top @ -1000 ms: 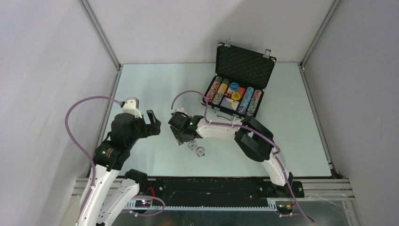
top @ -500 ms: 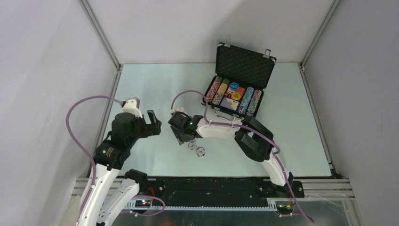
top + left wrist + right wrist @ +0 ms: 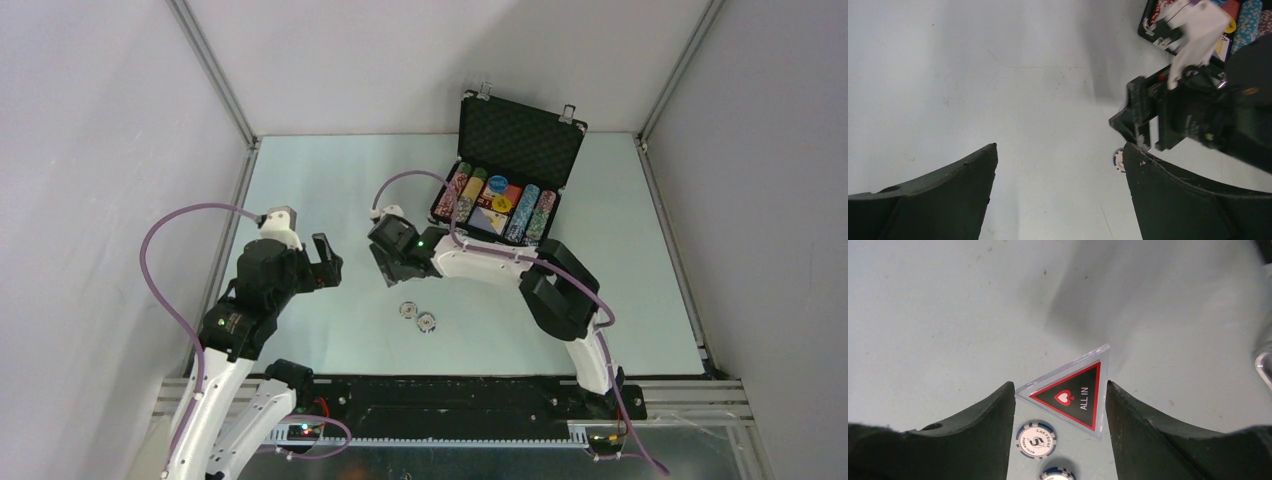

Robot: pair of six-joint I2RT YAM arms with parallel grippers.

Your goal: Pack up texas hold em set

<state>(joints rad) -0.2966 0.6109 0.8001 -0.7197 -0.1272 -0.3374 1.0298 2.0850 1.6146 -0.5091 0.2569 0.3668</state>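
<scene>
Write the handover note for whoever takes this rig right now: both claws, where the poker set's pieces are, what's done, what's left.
Left claw: open, empty, hovering over the table.
Right claw: closed on the ALL IN triangle, apparently lifted off the table.
Case: open at the far right of the table, lid upright.
Done: chip rows, blue disc and yellow disc sit in the tray.
Loose: two chips on the table, just nearer than the right claw.
Left: triangle into the case, both chips in, lid shut and latched.
</scene>
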